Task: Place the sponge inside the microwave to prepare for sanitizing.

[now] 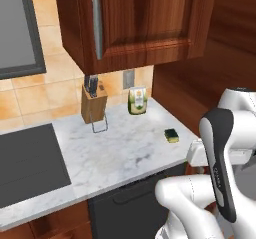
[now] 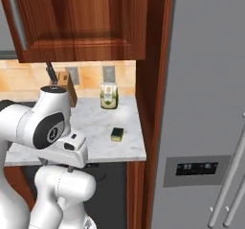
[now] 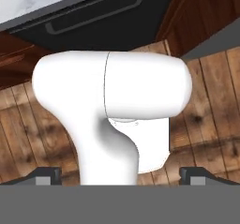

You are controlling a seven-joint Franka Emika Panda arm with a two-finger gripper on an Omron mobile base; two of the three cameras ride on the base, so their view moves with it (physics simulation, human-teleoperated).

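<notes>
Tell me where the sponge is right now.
The sponge lies on the marble counter, near its right front corner, in front of the green-and-white packet and close to the fridge.

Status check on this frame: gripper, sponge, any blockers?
Gripper open, empty, aimed at floor. Sponge untouched on counter near right edge. Packet behind it, apart.

**Marble counter between wood cabinets and fridge**

A white marble counter runs under a dark wood wall cabinet with a steel handle. Tan tiles cover the far wall. A grey fridge stands at right. Wood planks cover the floor.
</notes>
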